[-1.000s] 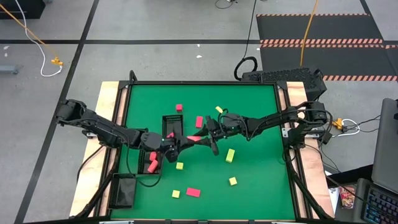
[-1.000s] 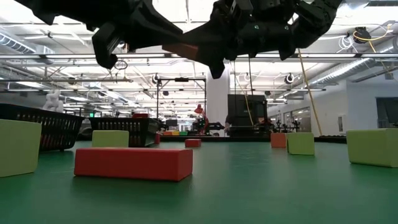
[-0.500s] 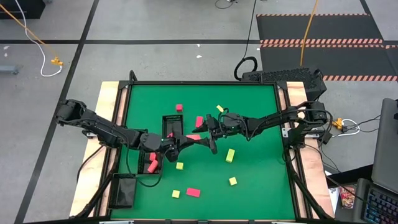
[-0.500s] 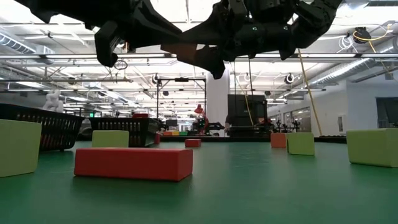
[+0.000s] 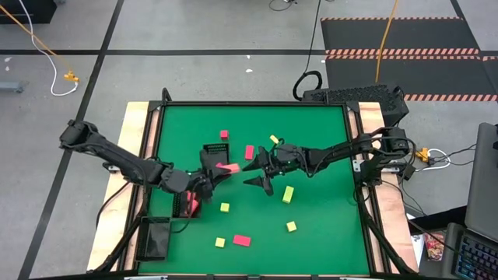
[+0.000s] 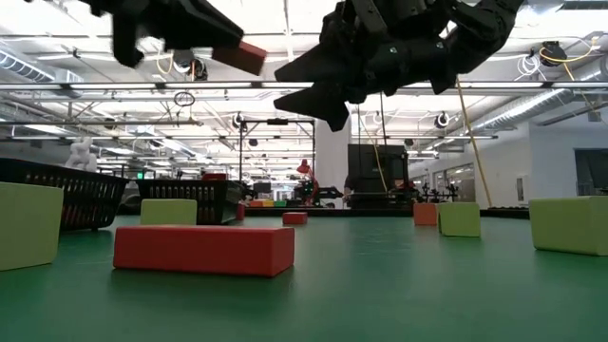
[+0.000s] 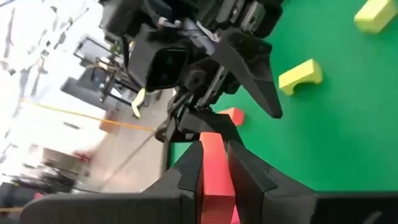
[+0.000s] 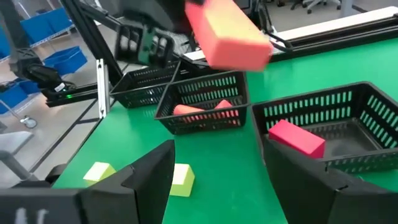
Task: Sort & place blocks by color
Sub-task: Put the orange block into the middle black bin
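My left gripper (image 5: 212,177) is raised over the table's left half, shut on a salmon pink bar (image 5: 227,167). That bar also appears in the low view (image 6: 252,55) and the right wrist view (image 8: 227,34). My right gripper (image 5: 255,169) hovers just right of it, open and touching nothing, its fingers pointing at the bar. Other blocks lie flat on the green mat: magenta ones (image 5: 224,134) (image 5: 249,152) (image 5: 242,240) and yellow ones (image 5: 288,194) (image 5: 225,207) (image 5: 291,226). Salmon blocks (image 8: 205,111) lie in one mesh tray, and a magenta block (image 8: 297,138) lies in another. My left gripper pinches the salmon pink bar by one end (image 7: 212,180) between its two fingers. The fingers lie along the bar, coming level from the table's left. The bar is lifted clear of the mat, and its free end (image 5: 232,166) sticks out toward the right gripper.
Three black mesh trays stand in a row along the mat's left side (image 5: 214,148) (image 5: 180,210) (image 5: 156,237). Wooden rails and a black frame (image 5: 352,140) edge the table. Open green mat lies near the right edge (image 5: 327,210).
The two grippers met at the salmon bar over the mat's middle. The left gripper has since drawn back toward the table's left edge, carrying the bar with it. The right gripper has stayed in place, and its fingers now stand free of the bar.
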You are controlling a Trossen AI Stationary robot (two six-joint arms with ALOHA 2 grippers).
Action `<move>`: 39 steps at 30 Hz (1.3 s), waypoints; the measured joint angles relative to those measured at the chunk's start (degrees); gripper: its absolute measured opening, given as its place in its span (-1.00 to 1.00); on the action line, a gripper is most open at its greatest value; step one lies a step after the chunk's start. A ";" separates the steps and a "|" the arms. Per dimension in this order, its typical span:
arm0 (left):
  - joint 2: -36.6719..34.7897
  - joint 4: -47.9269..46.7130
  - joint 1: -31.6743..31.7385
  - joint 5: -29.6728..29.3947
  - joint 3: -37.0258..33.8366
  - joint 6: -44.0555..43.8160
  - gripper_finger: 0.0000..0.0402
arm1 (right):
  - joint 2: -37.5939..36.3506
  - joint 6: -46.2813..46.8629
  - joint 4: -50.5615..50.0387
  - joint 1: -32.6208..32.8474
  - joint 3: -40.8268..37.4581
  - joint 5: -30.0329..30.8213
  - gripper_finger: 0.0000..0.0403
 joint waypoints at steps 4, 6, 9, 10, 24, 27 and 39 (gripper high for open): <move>-3.52 -4.74 -1.69 -0.31 0.00 -7.34 -0.74 | 0.00 0.02 0.00 -0.02 0.00 0.04 0.19; -5.31 -6.80 -2.38 -0.33 0.00 -11.89 -0.74 | 0.00 0.02 -0.04 -0.02 0.00 0.07 0.19; -8.22 -11.64 -3.53 -0.24 0.00 -18.86 -0.74 | 0.00 0.02 -0.04 -0.02 0.00 0.07 0.19; -9.09 -13.03 -3.94 -0.27 -0.01 -20.95 -0.74 | 0.00 0.02 -0.05 -0.02 0.00 0.07 0.19; -19.15 -30.54 -10.79 1.85 -0.02 -40.73 -0.74 | -0.02 0.04 -0.22 -0.25 0.00 0.15 0.19; -20.46 -35.78 -12.04 3.49 -0.02 -47.62 -0.74 | -0.04 0.04 -0.43 -0.40 0.00 0.17 0.19; -20.80 -57.91 -13.05 20.04 -0.04 -84.85 -0.69 | -0.04 0.04 -2.29 -0.57 0.00 0.20 0.19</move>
